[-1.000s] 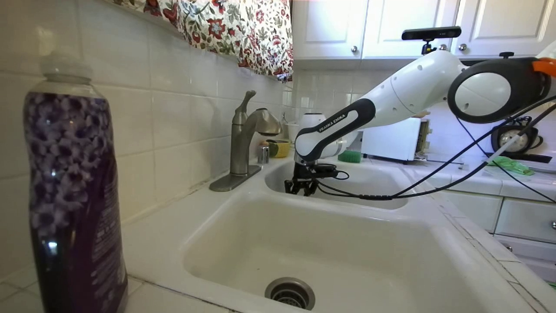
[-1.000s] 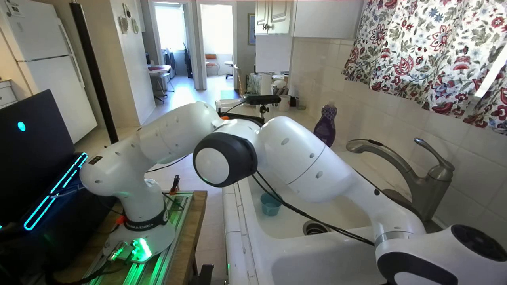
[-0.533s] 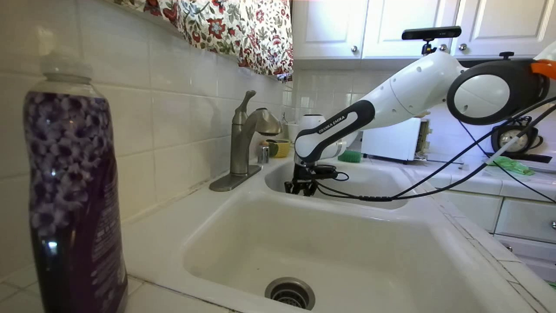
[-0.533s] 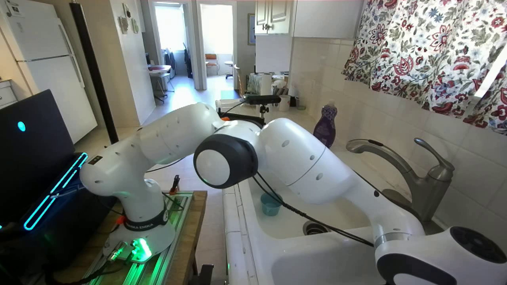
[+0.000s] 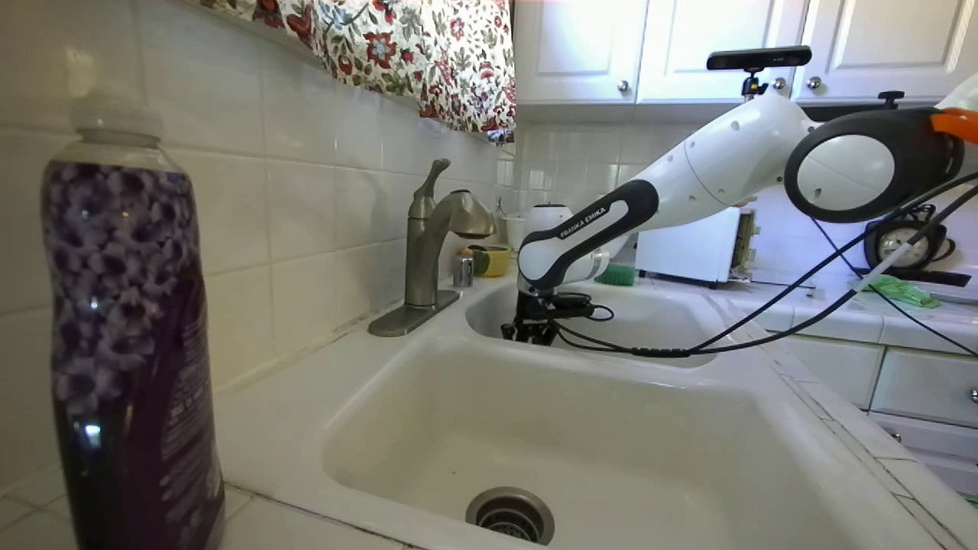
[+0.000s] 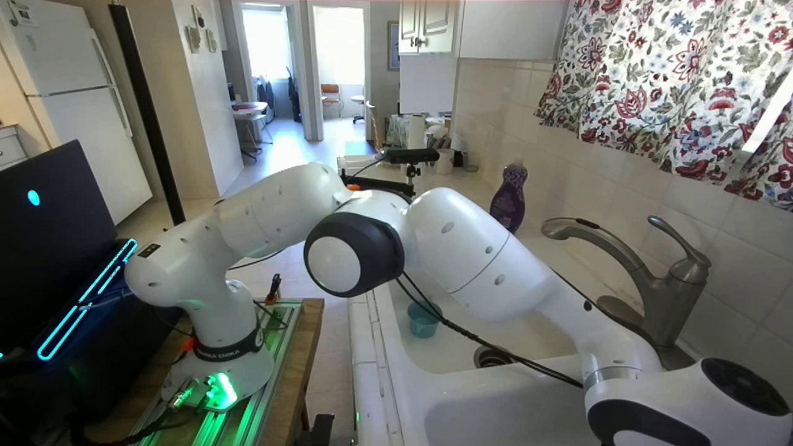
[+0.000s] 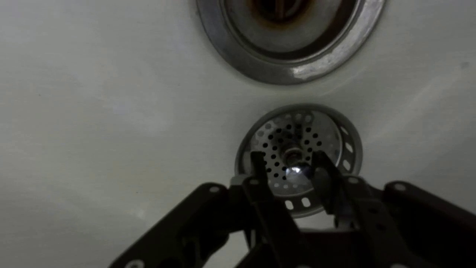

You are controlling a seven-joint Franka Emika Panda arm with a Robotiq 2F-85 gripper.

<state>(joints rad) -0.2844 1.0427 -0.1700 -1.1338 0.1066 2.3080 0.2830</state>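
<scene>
My gripper (image 7: 287, 154) is above a round metal sink strainer (image 7: 275, 147) with many holes in the wrist view. Its two black fingers stand apart, one on each side of the strainer's small centre knob (image 7: 293, 155). A gap shows between the fingers; whether the right finger touches the knob I cannot tell. The strainer lies on the white basin floor beside the metal drain (image 7: 256, 63), not in it. In an exterior view the gripper (image 5: 529, 336) points down into the far basin (image 5: 642, 325). The strainer is hidden in both exterior views.
A metal faucet (image 5: 424, 252) stands at the wall beside the gripper. A divider (image 5: 611, 367) separates the far basin from the near basin. A purple bottle (image 5: 130, 344) stands on the counter. A blue cup (image 6: 424, 321) sits in the other basin. Cables hang from the arm.
The arm has sunk slightly over the last second. The gripper's fingers look closer together now than half a second ago. Other things have not moved.
</scene>
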